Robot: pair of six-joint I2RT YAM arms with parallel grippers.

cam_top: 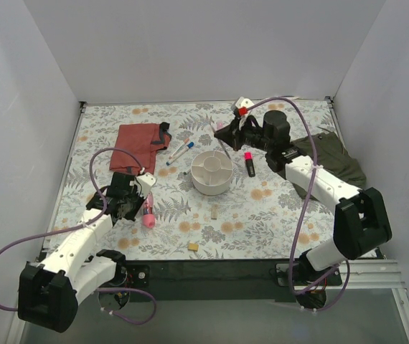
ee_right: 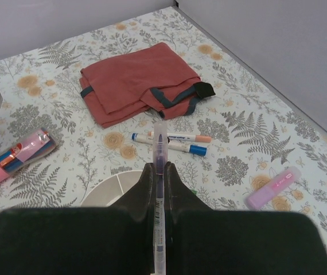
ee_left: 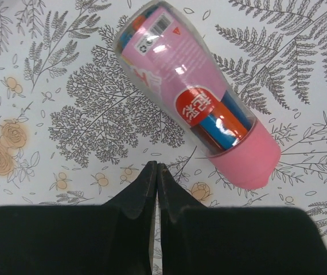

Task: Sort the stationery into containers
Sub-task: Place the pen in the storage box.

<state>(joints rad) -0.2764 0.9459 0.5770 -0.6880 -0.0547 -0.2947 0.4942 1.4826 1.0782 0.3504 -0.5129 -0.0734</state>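
Observation:
The white round organiser [cam_top: 212, 172] stands mid-table; its rim shows in the right wrist view [ee_right: 109, 189]. My right gripper [ee_right: 160, 166] is shut on a thin clear pen with a purple cap [ee_right: 160, 134] and holds it in the air behind the organiser [cam_top: 224, 134]. My left gripper [ee_left: 156, 167] is shut and empty, just short of a pink-capped clear tube of pens [ee_left: 195, 94], which lies on the table [cam_top: 148, 213]. A blue-capped and an orange-capped pen [ee_right: 172, 141] lie beside the organiser. A black highlighter with a pink cap [cam_top: 250, 163] lies to its right.
A folded rust-red cloth [cam_top: 140, 143] lies at the back left and an olive-green cloth [cam_top: 337, 163] at the right. A tan eraser [cam_top: 214, 212] and a yellow eraser [cam_top: 193, 246] lie in front of the organiser. A pale pink marker [ee_right: 273, 188] lies near the back.

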